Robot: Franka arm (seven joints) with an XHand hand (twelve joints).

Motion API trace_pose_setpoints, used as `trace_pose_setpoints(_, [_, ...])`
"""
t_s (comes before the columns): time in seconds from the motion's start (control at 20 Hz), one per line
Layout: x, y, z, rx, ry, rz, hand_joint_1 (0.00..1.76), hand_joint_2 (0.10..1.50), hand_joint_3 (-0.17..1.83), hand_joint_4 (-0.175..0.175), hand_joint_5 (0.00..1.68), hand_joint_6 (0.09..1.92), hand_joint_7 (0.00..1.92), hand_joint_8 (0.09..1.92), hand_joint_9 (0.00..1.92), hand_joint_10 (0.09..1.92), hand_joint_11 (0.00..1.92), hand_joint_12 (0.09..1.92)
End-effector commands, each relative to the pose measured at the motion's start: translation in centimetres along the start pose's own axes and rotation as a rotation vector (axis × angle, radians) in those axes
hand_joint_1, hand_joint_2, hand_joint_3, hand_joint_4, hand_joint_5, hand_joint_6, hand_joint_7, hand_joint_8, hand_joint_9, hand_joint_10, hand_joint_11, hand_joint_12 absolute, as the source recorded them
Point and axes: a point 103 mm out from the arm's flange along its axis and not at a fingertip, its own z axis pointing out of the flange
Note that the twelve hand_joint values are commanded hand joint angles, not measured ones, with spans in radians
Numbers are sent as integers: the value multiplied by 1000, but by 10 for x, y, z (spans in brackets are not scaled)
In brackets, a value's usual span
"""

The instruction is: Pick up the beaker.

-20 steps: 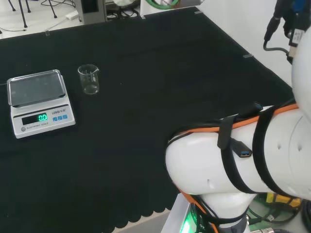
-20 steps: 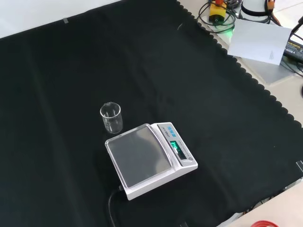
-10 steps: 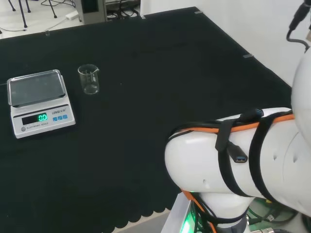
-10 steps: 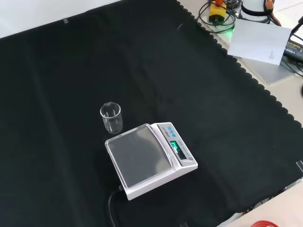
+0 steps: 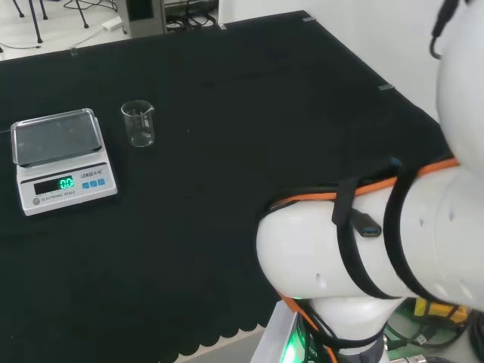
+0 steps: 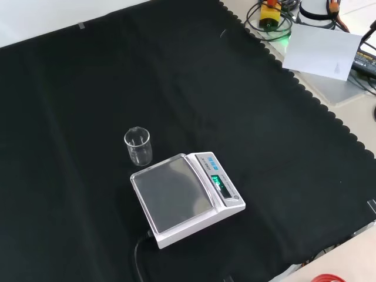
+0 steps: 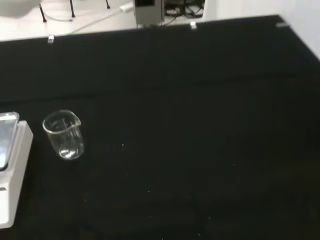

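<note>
Only the arm's white links have shifted in the head view; beaker and scale are unmoved. Judgement: approach barely begun, pickup outstanding. Beaker stands upright, apparently empty, on the black cloth, just beside the scale at its 11 o'clock in the front view. Hand's state: cannot tell.

Not much to actually read here tbh. The only lettering sits on the scale: its front panel has a green lit readout, a line of small print next to it above some blue buttons, and another line underneath, all too small to make out for sure. The front view gives the same readout at an angle. Any markings on the beaker can't be made out.
</note>
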Motion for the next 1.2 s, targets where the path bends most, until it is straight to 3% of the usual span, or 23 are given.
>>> trace_pose_setpoints(0.05, [31, 113, 124, 0, 1, -40, 634, 709, 122, 70, 97, 87, 169, 677, 206, 880, 0, 1571])
trace_pose_setpoints(0.2, [43, 135, 141, 18, 4, -67, 636, 710, 122, 70, 94, 87, 166, 677, 210, 879, 0, 1573])
trace_pose_setpoints(0.45, [71, 176, 168, -25, 10, -144, 641, 710, 122, 71, 91, 87, 158, 678, 213, 877, 0, 1576])
trace_pose_setpoints(0.75, [119, 227, 208, 50, -6, -256, 643, 710, 122, 72, 87, 87, 155, 680, 216, 876, 0, 1575])
trace_pose_setpoints(1.0, [176, 251, 246, 100, -17, -335, 643, 711, 122, 72, 87, 87, 153, 682, 218, 875, 0, 1575])
trace_pose_setpoints(1.2, [208, 265, 263, 118, -7, -387, 643, 711, 122, 73, 79, 87, 125, 676, 205, 869, 0, 1570])
